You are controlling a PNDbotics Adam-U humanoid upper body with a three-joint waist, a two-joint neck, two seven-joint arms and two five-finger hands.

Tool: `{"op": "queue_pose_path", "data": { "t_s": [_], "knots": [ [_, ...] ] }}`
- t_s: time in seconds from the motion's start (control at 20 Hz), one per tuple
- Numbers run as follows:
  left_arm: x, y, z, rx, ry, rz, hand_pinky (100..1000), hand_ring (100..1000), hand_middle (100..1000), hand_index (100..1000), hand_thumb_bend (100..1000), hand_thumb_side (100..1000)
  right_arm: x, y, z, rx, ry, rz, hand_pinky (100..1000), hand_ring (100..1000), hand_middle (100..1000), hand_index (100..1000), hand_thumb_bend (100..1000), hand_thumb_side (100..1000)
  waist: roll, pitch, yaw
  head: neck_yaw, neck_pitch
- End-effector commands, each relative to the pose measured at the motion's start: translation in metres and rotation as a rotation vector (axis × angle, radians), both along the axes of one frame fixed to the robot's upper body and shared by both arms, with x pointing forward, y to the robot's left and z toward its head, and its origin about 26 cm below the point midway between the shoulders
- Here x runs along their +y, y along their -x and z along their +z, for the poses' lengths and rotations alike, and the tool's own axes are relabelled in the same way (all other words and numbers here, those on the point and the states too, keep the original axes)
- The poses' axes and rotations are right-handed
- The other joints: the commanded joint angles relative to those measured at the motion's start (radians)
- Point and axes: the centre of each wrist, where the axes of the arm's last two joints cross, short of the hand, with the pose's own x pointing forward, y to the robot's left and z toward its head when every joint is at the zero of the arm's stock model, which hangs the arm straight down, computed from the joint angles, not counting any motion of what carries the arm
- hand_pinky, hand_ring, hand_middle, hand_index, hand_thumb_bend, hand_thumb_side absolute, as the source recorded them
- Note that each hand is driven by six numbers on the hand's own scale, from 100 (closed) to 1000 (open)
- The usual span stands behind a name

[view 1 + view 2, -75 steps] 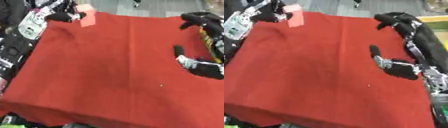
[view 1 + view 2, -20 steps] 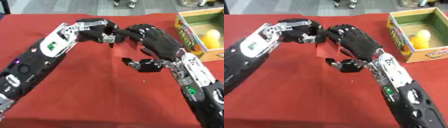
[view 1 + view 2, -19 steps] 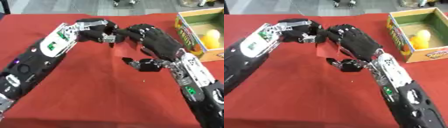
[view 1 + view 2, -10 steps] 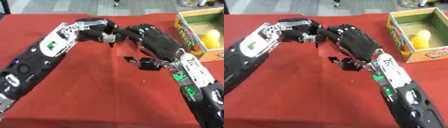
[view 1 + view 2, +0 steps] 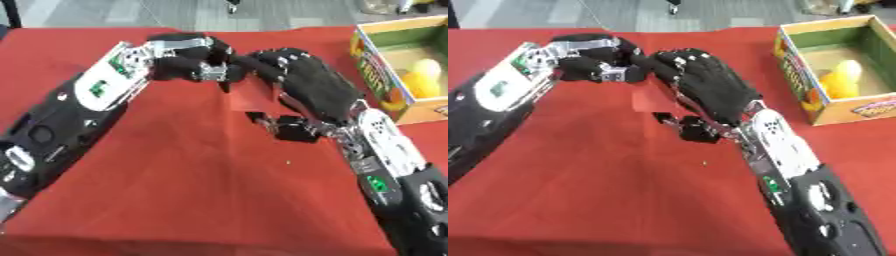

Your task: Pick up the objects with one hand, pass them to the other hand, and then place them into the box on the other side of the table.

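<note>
My left hand (image 5: 185,62) and right hand (image 5: 311,89) meet over the middle of the red cloth, towards its far side. A pink block hangs between them, its top edge pinched in the curled fingers of my left hand. My right hand lies against the block's right side with fingers spread and nearly straight. Its thumb (image 5: 682,123) sticks out below the block, apart from the fingers. How much of the block the right palm touches is hidden. The cardboard box (image 5: 856,113) stands at the right edge of the table.
A yellow object (image 5: 842,80) lies inside the box, which has a green inner wall and printed sides. The red cloth (image 5: 175,190) covers the whole table. Grey floor shows beyond the far edge.
About four seconds ago the left hand held the block at the far left corner and the right hand was at the right edge. Over the last second both hands barely shifted.
</note>
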Motion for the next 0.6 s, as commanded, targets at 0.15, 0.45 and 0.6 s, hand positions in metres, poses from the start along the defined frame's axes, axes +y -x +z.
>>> {"op": "queue_pose_path", "data": {
  "t_s": [0.15,0.45,0.6],
  "knots": [
    [0.037,0.003,0.024,-0.108,0.009,-0.091,740,621,584,750,727,773,-0.022,-0.011,0.009,-0.033,-0.013,-0.102,690,591,178,922,207,100,0.003,-0.034,0.001,0.001,-0.002],
    [0.084,0.005,0.024,-0.136,0.094,-0.029,743,624,587,762,780,854,-0.040,-0.022,0.030,-0.103,-0.024,-0.189,696,577,184,924,255,100,0.003,-0.042,0.007,-0.004,-0.002],
    [0.101,0.011,0.026,-0.162,0.142,0.022,743,624,587,763,765,841,-0.060,-0.032,0.041,-0.132,-0.016,-0.267,697,576,187,924,269,100,0.000,-0.043,0.011,-0.007,-0.002]
  ]
}}
